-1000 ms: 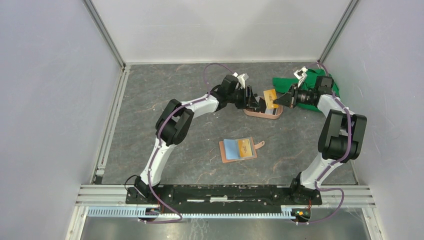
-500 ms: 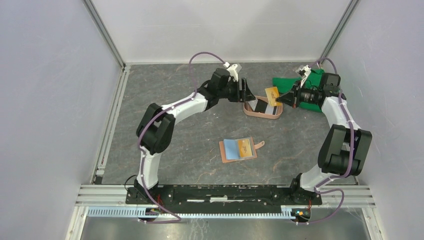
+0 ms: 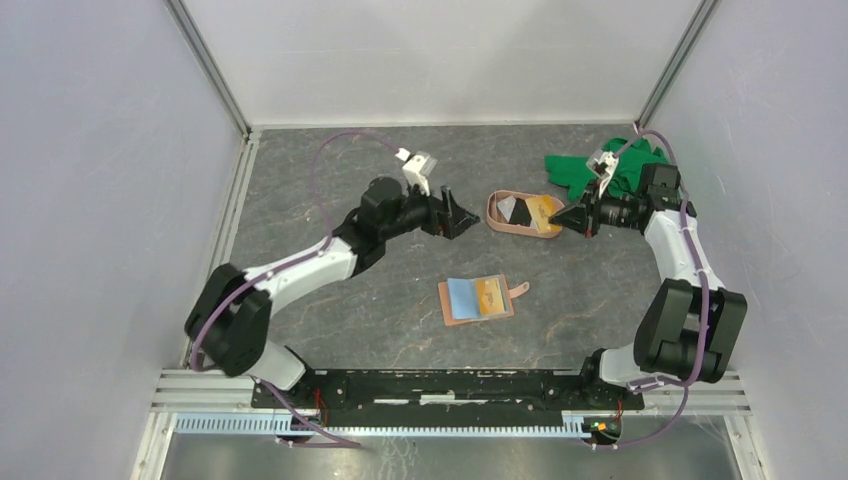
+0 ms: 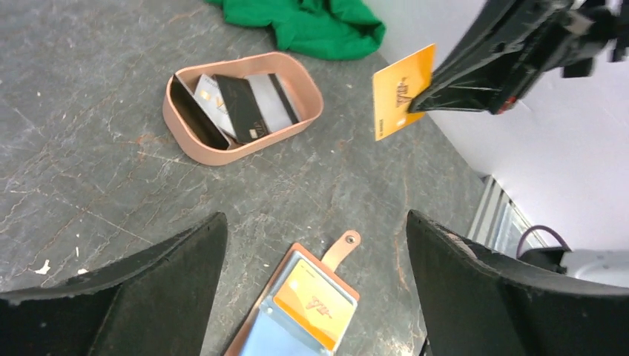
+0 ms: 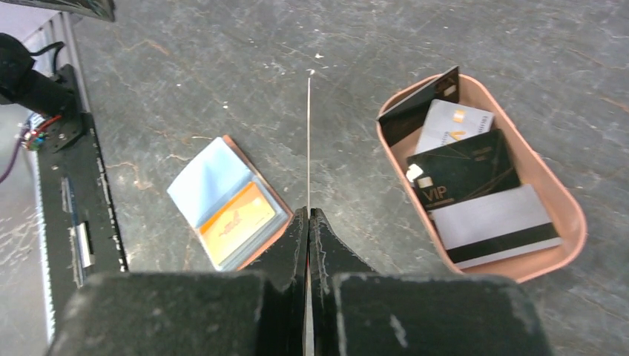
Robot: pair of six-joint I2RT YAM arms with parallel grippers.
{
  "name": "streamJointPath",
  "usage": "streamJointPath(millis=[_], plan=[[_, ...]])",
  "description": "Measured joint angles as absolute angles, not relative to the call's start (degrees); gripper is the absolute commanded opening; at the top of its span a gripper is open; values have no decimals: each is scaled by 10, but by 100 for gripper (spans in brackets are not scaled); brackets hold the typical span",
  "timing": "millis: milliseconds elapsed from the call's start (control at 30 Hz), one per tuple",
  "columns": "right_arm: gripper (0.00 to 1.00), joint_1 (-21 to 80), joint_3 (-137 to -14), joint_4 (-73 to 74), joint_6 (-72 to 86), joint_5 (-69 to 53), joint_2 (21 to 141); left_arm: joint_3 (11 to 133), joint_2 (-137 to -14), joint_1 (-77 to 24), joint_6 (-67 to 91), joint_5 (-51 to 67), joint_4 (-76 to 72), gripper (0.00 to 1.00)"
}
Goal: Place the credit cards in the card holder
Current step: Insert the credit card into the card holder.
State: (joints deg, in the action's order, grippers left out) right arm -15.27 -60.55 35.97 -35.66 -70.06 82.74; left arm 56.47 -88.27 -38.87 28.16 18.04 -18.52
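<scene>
The tan card holder (image 3: 476, 298) lies open on the table with a light blue card and an orange card in its pockets; it also shows in the left wrist view (image 4: 304, 311) and the right wrist view (image 5: 226, 200). My right gripper (image 3: 574, 217) is shut on an orange-yellow card (image 4: 403, 90) and holds it upright in the air beside the pink tray (image 3: 492, 212). The right wrist view shows this card edge-on (image 5: 308, 141). The tray holds black cards (image 5: 463, 170) and grey-white cards (image 5: 497, 226). My left gripper (image 3: 458, 214) is open and empty, left of the tray.
A crumpled green cloth (image 3: 590, 170) lies at the back right behind the tray, also in the left wrist view (image 4: 311, 22). Grey walls close in the table on three sides. The arms' base rail (image 5: 74, 222) runs along the near edge.
My left gripper has pulled back from the tray to the left and stays open. My right gripper, still holding the orange-yellow card, has shifted slightly toward the near side.
</scene>
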Motion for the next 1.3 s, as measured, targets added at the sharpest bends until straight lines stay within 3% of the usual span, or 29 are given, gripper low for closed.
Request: streamJointPath(millis=[233,400,600,733,1300], plan=[[0,-149,-578,404,-377,-745,803,401,-796,-385,376,187,-410,100],[0,-128,-524,369,-325,-778,799,329,-850,-389,506,200,-587,100],[0,-81,-425,218,-161,-802,787,303,-908,-447,527,176,-721,99],[0,-63,-418,159,-107,-811,787,303,-971,-468,539,158,-804,93],[0,-28,-417,106,-67,-836,791,335,-1067,-500,577,142,-858,67]])
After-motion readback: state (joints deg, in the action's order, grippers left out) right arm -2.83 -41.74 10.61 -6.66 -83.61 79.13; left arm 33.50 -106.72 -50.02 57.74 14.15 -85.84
